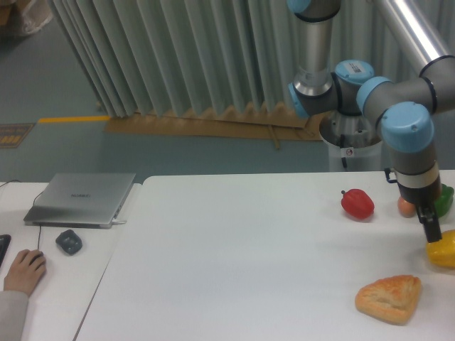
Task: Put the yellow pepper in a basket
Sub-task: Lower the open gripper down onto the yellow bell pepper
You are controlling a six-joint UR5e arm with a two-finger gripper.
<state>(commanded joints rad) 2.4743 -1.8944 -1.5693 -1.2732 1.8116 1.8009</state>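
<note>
The yellow pepper point(443, 250) is glossy, bright and rounded, cut off by the right frame edge. The gripper point(431, 232) hangs at its upper left; finger spacing cannot be determined.

The glossy yellow pepper point(442, 250) lies on the table's right edge, partly cut off.

On the white table point(234, 270): glossy red bell pepper point(357, 204), small brown egg point(406, 207) beside a partly hidden green bell pepper point(445, 199), golden-brown triangular pastry point(389, 298) near the front edge. On the adjoining desk: closed silver laptop point(81, 198), dark grey lumpy object point(69, 241).
</note>
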